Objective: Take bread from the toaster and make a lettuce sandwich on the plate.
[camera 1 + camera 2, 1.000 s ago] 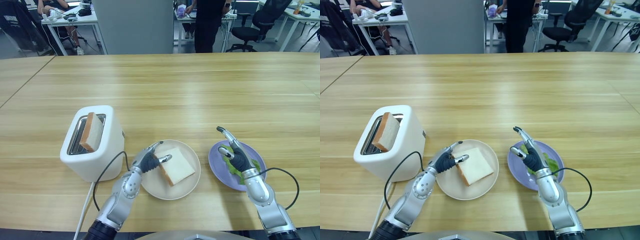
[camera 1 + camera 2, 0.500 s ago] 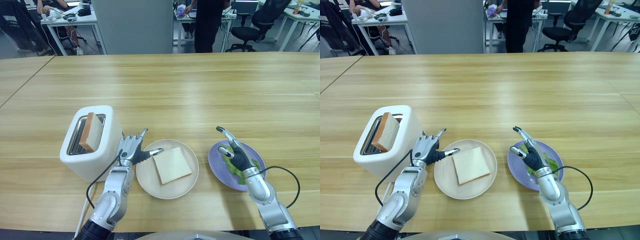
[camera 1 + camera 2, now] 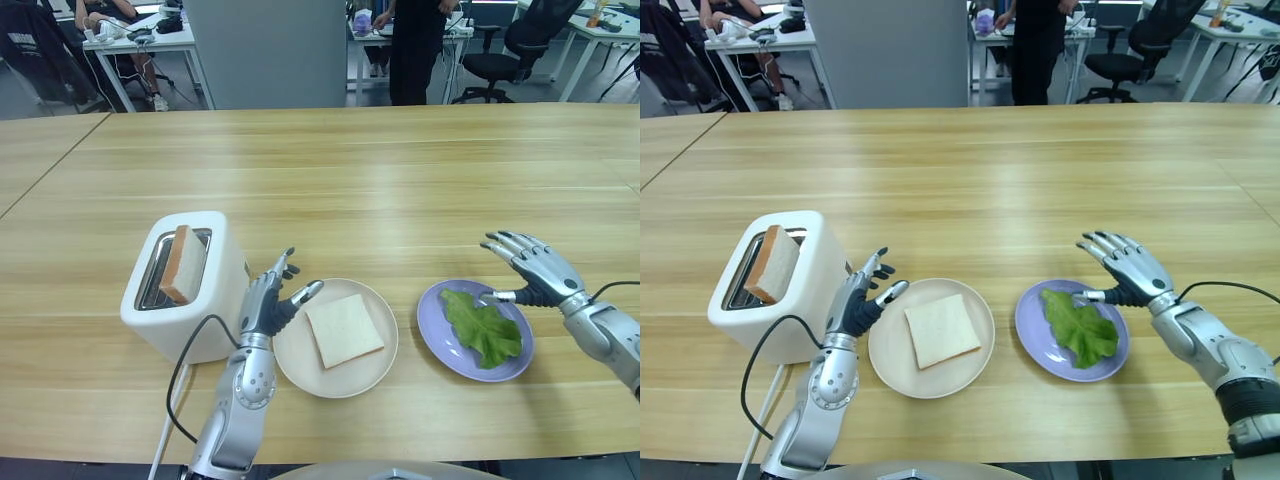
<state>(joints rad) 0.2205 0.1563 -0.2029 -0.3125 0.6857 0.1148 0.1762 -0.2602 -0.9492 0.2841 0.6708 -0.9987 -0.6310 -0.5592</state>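
1. Where the table (image 3: 400, 170) comes nearest me, I see my left hand (image 3: 268, 305) upright between the toaster (image 3: 175, 315) and the cream plate (image 3: 295, 358), fingers spread, holding nothing.
2. One bread slice (image 3: 343, 330) lies flat on the cream plate.
3. Just right of it is the purple plate (image 3: 437, 345), with the lettuce leaf (image 3: 483, 327) lying on it.
4. My right hand (image 3: 535, 275) hovers at that plate's far right rim, fingers splayed, empty.
5. A second slice (image 3: 183, 264) stands tilted in the toaster's slot.

- The left robot hand (image 3: 268, 305) stands upright on a forearm rising from the lower edge, fingers spread and holding nothing.
- The right robot hand (image 3: 535, 275) comes in from the right, palm down, fingers splayed and holding nothing.
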